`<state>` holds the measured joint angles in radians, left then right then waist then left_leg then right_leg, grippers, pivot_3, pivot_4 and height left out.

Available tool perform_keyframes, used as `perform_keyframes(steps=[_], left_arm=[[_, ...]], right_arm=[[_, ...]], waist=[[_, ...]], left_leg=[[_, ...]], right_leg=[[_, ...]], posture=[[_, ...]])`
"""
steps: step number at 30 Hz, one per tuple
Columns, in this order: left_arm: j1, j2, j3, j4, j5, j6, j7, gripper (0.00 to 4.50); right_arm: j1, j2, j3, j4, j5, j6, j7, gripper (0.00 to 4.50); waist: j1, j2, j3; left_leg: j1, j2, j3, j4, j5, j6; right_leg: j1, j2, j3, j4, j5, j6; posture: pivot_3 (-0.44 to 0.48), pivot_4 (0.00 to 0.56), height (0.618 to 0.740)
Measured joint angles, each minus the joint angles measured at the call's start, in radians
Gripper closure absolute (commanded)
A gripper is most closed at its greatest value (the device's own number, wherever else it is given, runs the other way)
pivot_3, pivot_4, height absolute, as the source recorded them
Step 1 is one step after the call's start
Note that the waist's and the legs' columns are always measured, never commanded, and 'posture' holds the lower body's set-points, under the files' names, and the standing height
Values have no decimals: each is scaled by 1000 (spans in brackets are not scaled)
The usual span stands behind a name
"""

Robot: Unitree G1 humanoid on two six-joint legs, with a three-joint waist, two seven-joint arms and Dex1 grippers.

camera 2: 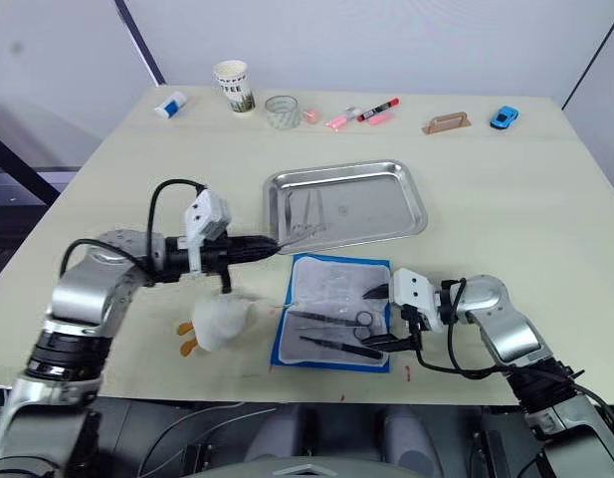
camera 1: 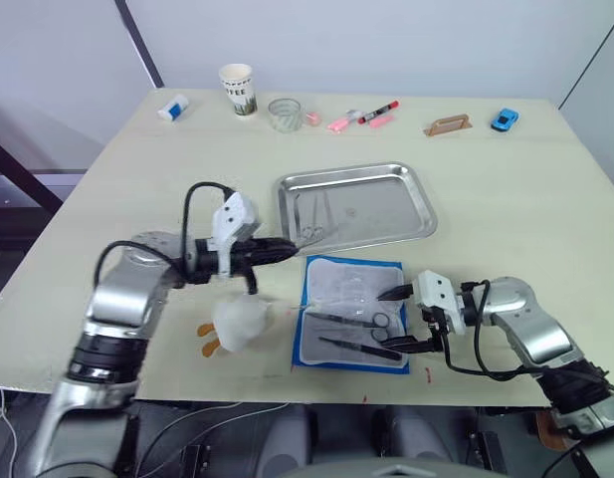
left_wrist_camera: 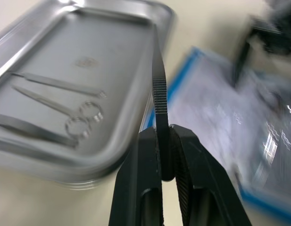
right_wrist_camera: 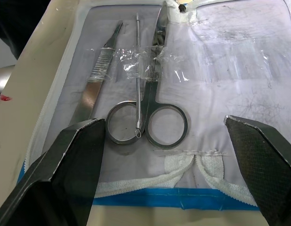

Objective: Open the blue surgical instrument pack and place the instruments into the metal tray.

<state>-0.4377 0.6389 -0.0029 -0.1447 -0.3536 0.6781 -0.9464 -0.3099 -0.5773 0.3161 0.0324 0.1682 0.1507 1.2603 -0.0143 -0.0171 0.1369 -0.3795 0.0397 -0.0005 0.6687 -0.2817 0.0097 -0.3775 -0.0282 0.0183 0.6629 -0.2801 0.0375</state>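
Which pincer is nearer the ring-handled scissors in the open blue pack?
Right. The right pincer is open, straddling the steel ring-handled scissors in the blue pack. The left pincer, gripping a thin tool, is by the metal tray.

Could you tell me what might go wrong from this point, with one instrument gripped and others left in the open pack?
1. The left end effector pinches a thin instrument near one end, over the metal tray's near rim; released here, it might land on the table.
2. The scissors and probe lie under clear straps in the blue pack, so lifting them could drag the pack.
3. The open right end effector straddles the ring handles and could snag the lining.
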Motion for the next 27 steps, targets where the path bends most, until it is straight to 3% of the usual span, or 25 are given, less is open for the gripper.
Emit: perform_keyframes(steps=[3,6,13,17,24,27], left_arm=[[-44,-132,-1,-40,51,107,242,4457],[-87,-237,-13,-45,98,183,404,4457],[-231,-473,-56,-1,191,274,688,4457],[-315,-635,-31,119,262,276,903,4457],[-388,-772,9,287,302,246,1071,4457],[-396,-778,13,370,313,196,1128,4457]], right_arm=[[-2,-4,-1,3,1,0,6,104],[-3,-7,-2,4,2,0,9,104],[-12,-8,2,7,2,2,15,104],[-15,-10,2,9,2,6,21,104],[-3,-16,-1,-10,2,22,18,104],[4,-16,0,-20,2,32,16,104]], waist=[[1,0,0],[3,0,0],[1,-1,0],[3,-1,-1],[5,-1,0],[3,-1,0]], left_leg=[[0,-1,-1,0,0,0],[0,-1,-1,0,0,0],[0,-2,-1,0,0,0],[0,-3,-2,0,0,0],[0,-3,-2,0,0,-1],[0,-3,-2,0,0,-1]], right_leg=[[1,-1,0,0,0,0],[1,-2,-1,0,0,0],[1,-2,-1,0,0,0],[1,-2,-1,0,0,0],[1,-3,-1,-1,0,0],[1,-3,-1,-1,0,0]], posture=[[0,150,740],[0,150,740],[0,150,740],[0,150,740],[0,150,740],[0,150,740]])
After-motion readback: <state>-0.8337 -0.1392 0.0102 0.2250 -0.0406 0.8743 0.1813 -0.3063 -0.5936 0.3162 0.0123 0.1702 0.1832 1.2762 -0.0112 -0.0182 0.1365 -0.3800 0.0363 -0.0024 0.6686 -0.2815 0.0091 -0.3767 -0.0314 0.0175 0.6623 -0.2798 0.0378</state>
